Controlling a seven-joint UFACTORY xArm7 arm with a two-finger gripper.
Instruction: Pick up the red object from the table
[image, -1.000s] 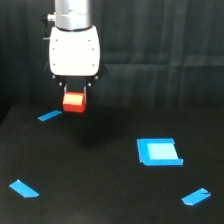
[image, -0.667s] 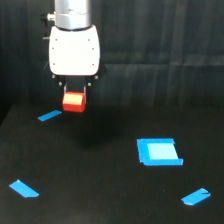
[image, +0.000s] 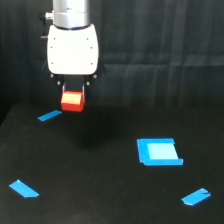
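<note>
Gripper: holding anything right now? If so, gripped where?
Yes. The gripper holds the red block by its upper part, clear of the black table.

Surface: the table (image: 100, 200), flat matte black.
Landmark: blue square patch (image: 159, 151), paler at its centre, lying flat on the table.
Towards the exterior view's right, nearer the camera: blue tape strip (image: 196, 197).
Far to the exterior view's left, further back: blue strip (image: 49, 116).
Far left, nearer the camera: blue strip (image: 24, 188).
</note>
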